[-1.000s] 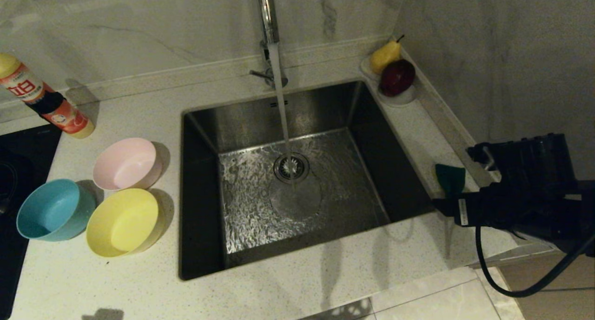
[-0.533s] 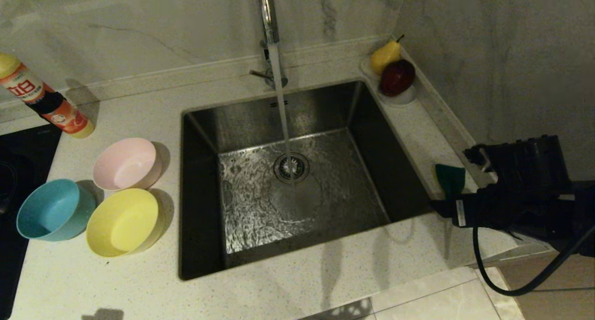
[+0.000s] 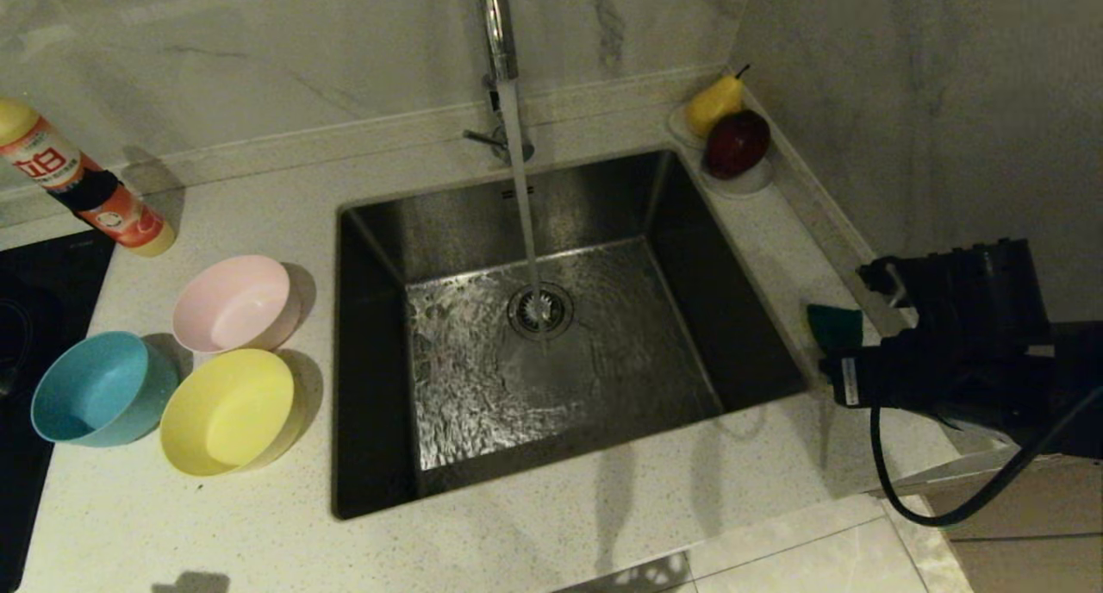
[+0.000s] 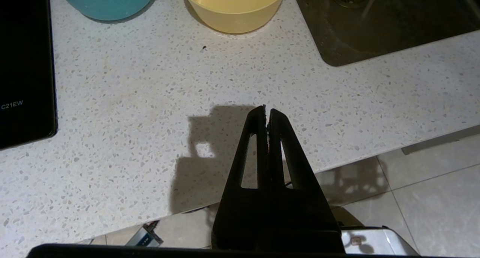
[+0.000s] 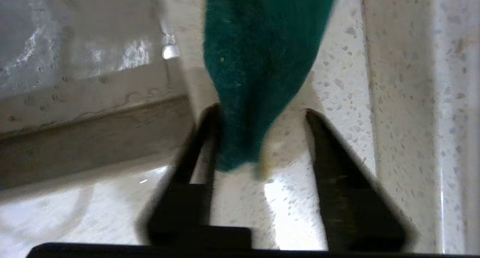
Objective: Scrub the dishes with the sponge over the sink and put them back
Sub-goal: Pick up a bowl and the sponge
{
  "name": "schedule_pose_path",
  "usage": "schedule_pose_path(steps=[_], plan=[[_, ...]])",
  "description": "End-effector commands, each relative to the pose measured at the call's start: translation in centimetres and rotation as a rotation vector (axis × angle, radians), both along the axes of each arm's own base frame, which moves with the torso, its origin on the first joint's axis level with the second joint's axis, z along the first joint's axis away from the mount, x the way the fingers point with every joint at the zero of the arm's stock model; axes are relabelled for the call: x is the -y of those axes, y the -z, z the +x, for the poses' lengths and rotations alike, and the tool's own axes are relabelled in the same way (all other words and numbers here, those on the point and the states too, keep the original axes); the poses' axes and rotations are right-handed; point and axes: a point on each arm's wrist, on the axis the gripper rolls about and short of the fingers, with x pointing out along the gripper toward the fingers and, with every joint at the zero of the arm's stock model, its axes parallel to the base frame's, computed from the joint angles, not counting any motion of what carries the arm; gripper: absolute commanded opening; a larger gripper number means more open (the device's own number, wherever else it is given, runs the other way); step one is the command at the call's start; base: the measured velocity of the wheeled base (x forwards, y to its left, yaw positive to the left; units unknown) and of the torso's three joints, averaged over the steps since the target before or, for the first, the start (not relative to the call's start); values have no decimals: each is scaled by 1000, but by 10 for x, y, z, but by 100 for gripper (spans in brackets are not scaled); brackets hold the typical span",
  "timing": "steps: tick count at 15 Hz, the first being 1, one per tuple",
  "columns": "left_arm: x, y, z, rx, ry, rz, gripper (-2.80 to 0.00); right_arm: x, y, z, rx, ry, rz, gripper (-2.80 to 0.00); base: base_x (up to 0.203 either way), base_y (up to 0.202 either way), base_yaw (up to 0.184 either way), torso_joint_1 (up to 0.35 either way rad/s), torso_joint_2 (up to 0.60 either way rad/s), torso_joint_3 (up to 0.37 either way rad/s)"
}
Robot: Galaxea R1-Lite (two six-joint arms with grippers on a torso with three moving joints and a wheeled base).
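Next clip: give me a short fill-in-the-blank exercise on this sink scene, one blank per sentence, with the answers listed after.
1. The sponge lies between the fingers of the ____ gripper.
2. Water from the tap falls onto the sink's ____.
3. The bowl nearest the sink's front edge is the ____ one.
4. The left gripper, hovering over the counter, is ____.

Answers: right; drain strainer; yellow; shut

The head camera looks steeply down from high over the sink [image 3: 551,317] and tabletop [image 3: 258,533]. The left wrist camera hangs farther back, sharing the yellow bowl [image 4: 234,6] with it. The right wrist camera sits close against the sponge [image 5: 258,63].
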Motion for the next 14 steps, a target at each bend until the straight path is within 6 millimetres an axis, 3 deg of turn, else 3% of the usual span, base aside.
schedule_pose_path(steps=[1, 8, 14], plan=[[0, 0, 0, -2, 1, 0, -280, 2, 7, 6, -21, 21, 5, -280, 0, 0, 0, 0, 0, 0], [0, 0, 0, -2, 0, 0, -280, 4, -3, 2, 9, 30, 34, -280, 0, 0, 0, 0, 0, 0], [0, 0, 0, -2, 1, 0, -280, 2, -34, -26, 64, -14, 53, -280, 0, 0, 0, 0, 0, 0]])
